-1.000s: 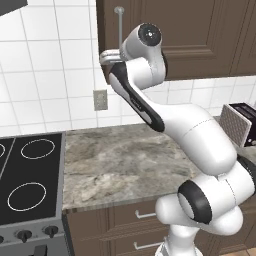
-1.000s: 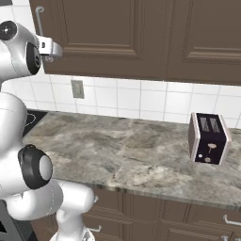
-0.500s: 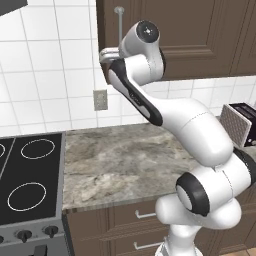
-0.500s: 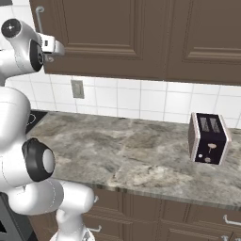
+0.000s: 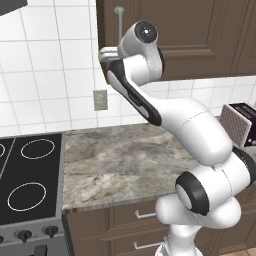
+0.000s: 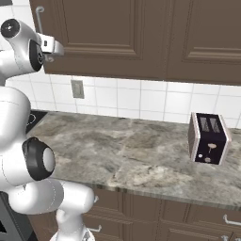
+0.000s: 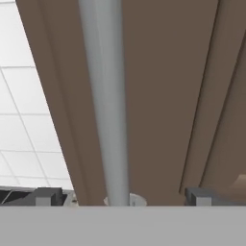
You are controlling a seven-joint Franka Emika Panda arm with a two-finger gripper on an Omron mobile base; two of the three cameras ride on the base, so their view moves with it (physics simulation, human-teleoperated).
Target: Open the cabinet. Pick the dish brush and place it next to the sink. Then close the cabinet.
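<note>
1. The cabinet (image 5: 185,35) is the dark brown wall unit hanging over the marbled grey surface (image 5: 125,165), and its door is shut flat.
2. The long silver bar handle (image 7: 106,101) runs down the left edge of that door. In the left base view you can spot the handle's top end poking up just above the robot's wrist.
3. The claw (image 7: 122,196) is raised right up to the handle, with its jaws spread wide. The hand view shows one dark fingertip (image 7: 47,196) on one side of the bar and the other on the far side, so the bar sits in the gap between them. Neither tip is touching it, so nothing is gripped.
4. Below the cabinet, on the white tiled wall, there's a wall outlet (image 5: 100,100).
5. A toaster (image 6: 208,138) stands on the surface well off to the right of the cabinet handle, under the neighbouring door.
6. A black stove (image 5: 27,190) sits at the left end of the surface, down and left of the handle.
</note>
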